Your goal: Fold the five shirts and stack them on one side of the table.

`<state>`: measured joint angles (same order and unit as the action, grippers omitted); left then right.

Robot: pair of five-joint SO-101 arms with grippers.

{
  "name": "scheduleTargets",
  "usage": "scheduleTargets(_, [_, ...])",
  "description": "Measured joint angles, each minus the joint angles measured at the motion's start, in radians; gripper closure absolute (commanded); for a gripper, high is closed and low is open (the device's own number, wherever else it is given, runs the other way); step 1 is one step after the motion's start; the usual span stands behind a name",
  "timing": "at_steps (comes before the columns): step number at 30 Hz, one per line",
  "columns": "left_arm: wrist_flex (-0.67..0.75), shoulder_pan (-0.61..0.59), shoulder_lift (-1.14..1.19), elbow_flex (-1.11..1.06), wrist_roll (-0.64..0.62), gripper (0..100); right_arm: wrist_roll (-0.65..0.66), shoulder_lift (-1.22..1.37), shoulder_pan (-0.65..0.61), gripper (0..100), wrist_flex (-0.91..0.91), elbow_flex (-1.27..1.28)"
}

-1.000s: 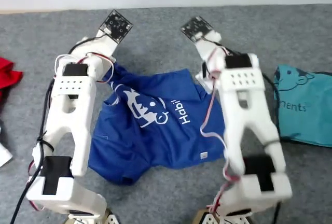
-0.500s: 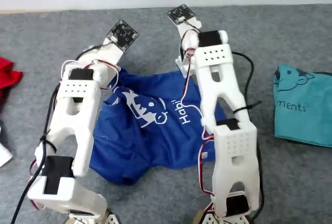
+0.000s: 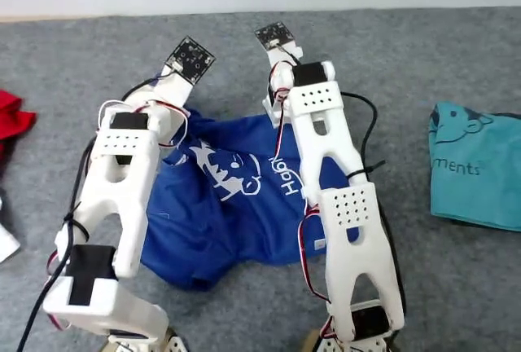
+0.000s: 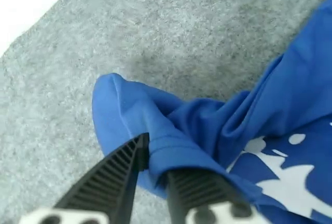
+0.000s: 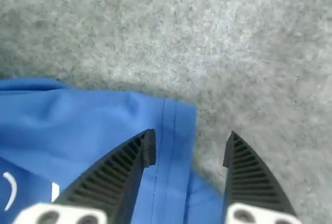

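A blue shirt (image 3: 220, 222) with a white print lies crumpled on the grey felt table (image 3: 407, 59), between the two arms. My left gripper (image 4: 153, 167) is shut on a bunched fold of the blue shirt (image 4: 207, 125) at its far left corner. My right gripper (image 5: 189, 149) is open just above the table. Its fingers straddle the hemmed corner of the blue shirt (image 5: 78, 125) at the far edge. From above, the left arm (image 3: 122, 156) covers the shirt's left side. The right arm (image 3: 326, 140) crosses its right side.
A folded teal shirt (image 3: 476, 165) lies at the right edge of the table. A red shirt (image 3: 12, 116) shows at the left edge, with a white object (image 3: 4, 242) below it. Bare grey felt lies beyond the shirt's far edge.
The right arm has swung left, from the shirt's right edge to the right end of its far edge. The left arm has shifted slightly right, and the shirt's far edge has bunched inward.
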<state>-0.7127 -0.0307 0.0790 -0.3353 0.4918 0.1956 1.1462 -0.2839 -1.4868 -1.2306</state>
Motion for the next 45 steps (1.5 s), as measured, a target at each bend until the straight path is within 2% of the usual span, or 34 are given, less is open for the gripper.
scheduleTargets(6, [0.000,0.000,0.000,0.000,0.000,100,0.000,0.063,-0.002,77.9,0.000,-0.018])
scheduleTargets(12, [0.000,0.000,0.000,0.000,0.000,100,0.000,0.072,0.003,92.4,0.002,-0.023])
scheduleTargets(17, [0.000,0.000,0.000,-0.011,0.000,100,0.040,0.072,0.008,98.9,0.008,-0.023])
scheduleTargets(24, [0.000,0.000,0.000,-0.034,0.000,100,0.063,0.074,0.002,98.7,-0.005,-0.127])
scheduleTargets(32, [0.000,0.000,0.000,-0.034,-0.003,100,0.149,0.072,0.002,98.7,-0.167,-0.390])
scheduleTargets(36, [0.000,-0.002,-0.006,-0.018,-0.074,100,0.181,0.046,0.021,98.7,-0.218,-0.399])
scheduleTargets(45, [0.000,-0.017,-0.233,-0.018,-0.127,100,0.219,-0.152,0.095,98.7,-0.264,-0.402])
